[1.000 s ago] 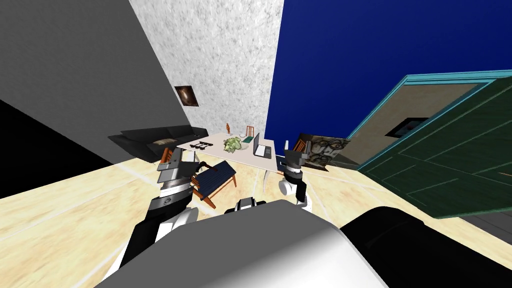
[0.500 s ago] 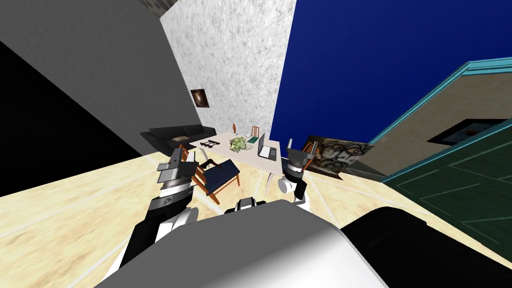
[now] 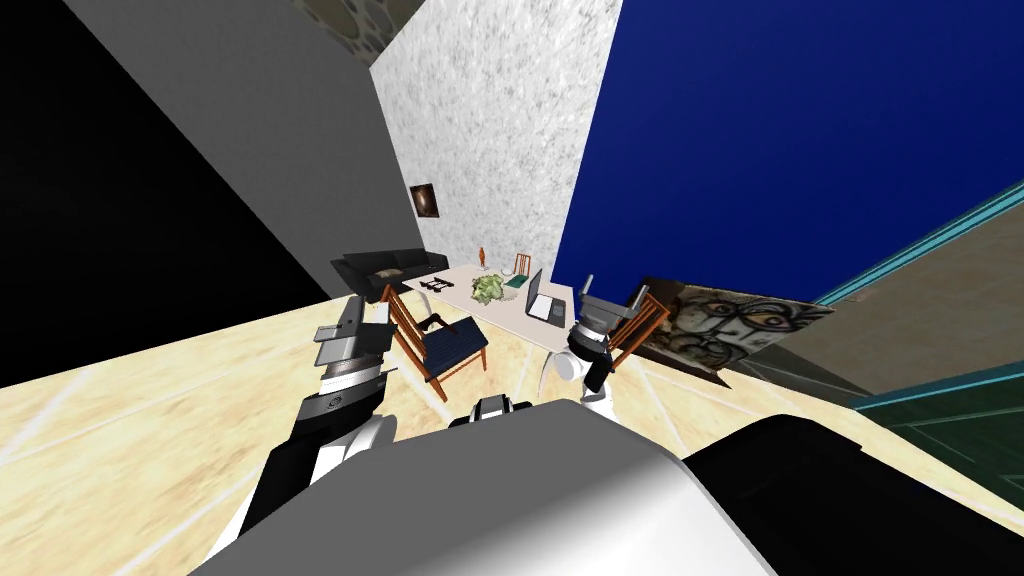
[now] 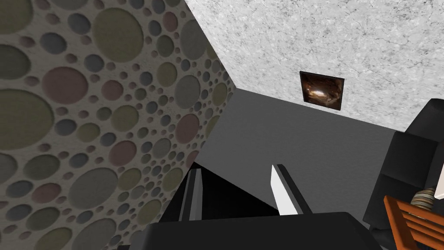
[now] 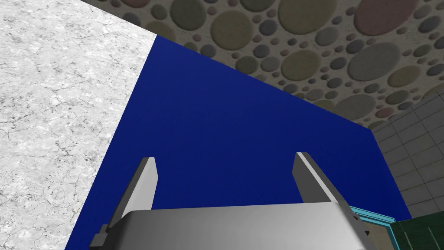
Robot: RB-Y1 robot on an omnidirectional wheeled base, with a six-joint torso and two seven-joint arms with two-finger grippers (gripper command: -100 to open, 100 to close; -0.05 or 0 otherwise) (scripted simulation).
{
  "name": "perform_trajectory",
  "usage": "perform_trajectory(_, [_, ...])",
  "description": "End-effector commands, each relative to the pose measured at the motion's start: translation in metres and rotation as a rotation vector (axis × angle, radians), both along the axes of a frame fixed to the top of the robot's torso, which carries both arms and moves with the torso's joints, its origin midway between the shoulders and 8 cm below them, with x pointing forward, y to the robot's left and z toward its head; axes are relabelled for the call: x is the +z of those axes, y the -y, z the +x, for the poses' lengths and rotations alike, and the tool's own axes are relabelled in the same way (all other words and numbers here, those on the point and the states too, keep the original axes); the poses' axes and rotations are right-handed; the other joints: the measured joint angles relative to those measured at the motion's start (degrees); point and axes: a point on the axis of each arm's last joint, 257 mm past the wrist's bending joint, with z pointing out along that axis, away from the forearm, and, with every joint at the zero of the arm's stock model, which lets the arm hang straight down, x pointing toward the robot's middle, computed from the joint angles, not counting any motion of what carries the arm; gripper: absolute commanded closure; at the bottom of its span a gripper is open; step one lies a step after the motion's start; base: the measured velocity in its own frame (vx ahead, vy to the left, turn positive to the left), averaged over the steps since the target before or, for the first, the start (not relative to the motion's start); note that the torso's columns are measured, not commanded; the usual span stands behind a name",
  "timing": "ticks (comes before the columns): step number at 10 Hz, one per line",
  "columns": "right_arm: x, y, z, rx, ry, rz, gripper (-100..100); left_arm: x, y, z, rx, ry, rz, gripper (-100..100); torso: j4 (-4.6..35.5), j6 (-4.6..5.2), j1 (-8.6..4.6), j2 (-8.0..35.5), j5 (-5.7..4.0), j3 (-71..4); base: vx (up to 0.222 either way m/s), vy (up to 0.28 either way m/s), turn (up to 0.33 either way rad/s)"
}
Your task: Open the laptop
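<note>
Starting at the far left, a black area is lying beyond the edge of a grey wall (image 3: pixel 250 130), and a dark sofa (image 3: pixel 388 267) is sitting against that wall's foot. My left gripper (image 4: pixel 236 169) is hanging raised in front of my chest, its fingers standing apart with nothing between them, aiming up at the walls rather than at any furniture. Just past it, a wooden chair with a blue seat (image 3: pixel 452 345) is standing at the near side of a white table (image 3: pixel 462 287), which is well apart from me across the pale floor (image 3: pixel 150 420). A green plant (image 3: pixel 487 289) is sitting mid-table, and the laptop (image 3: pixel 543 297) is resting just beside it at the table's right end; its lid is seeming to stand partly up already, though it is too small here to tell how far. My right gripper (image 5: pixel 225 158) is also being held up, fingers spread wide and empty, pointing at the blue wall (image 3: pixel 780 120). Further right, a second wooden chair (image 3: pixel 645 318) and a painting leaning at the wall's foot (image 3: pixel 740 320) are lining the way, with a green door (image 3: pixel 950 425) at the edge. I am judging this to be the approach step: neither hand is near the laptop. The next move is calling for driving up to the table's right end, avoiding both chairs, then lowering one hand toward the lid's free edge.
</note>
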Motion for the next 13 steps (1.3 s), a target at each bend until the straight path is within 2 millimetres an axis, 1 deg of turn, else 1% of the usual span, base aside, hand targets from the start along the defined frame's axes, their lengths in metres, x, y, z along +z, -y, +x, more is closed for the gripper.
perform_trajectory(1, [-0.001, 0.015, -0.005, 0.043, 0.062, 0.086, -100, 0.000, 0.000, 0.000, 0.000, 0.000, 0.000, 0, 0.0, 0.06, -0.02, 0.0, 0.00, 0.0, 0.026, -0.011, 0.283])
perform_trajectory(8, [-0.014, 0.054, -0.007, 0.128, 0.170, 0.292, -100, 0.000, 0.000, 0.000, 0.000, 0.000, 0.000, 0, 0.0, 0.00, 0.00, 0.0, 0.00, 0.0, 0.027, -0.014, 0.202])
perform_trajectory(11, [-0.024, 0.073, -0.008, 0.164, 0.239, 0.396, -100, 0.000, 0.000, 0.000, 0.000, 0.000, 0.000, 0, 0.0, 0.07, 0.00, 0.0, 0.00, 0.0, 0.029, -0.015, 0.234])
perform_trajectory(12, [-0.027, 0.076, -0.006, 0.169, 0.237, 0.415, -100, 0.000, 0.000, 0.000, 0.000, 0.000, 0.000, 0, 0.0, 0.00, 0.00, 0.0, 0.00, 0.0, 0.027, -0.020, 0.138])
perform_trajectory(13, [-0.032, 0.085, -0.007, 0.182, 0.271, 0.461, -100, 0.000, 0.000, 0.000, 0.000, 0.000, 0.000, 0, 0.0, 0.07, -0.02, 0.0, 0.00, 0.0, 0.030, -0.019, 0.255])
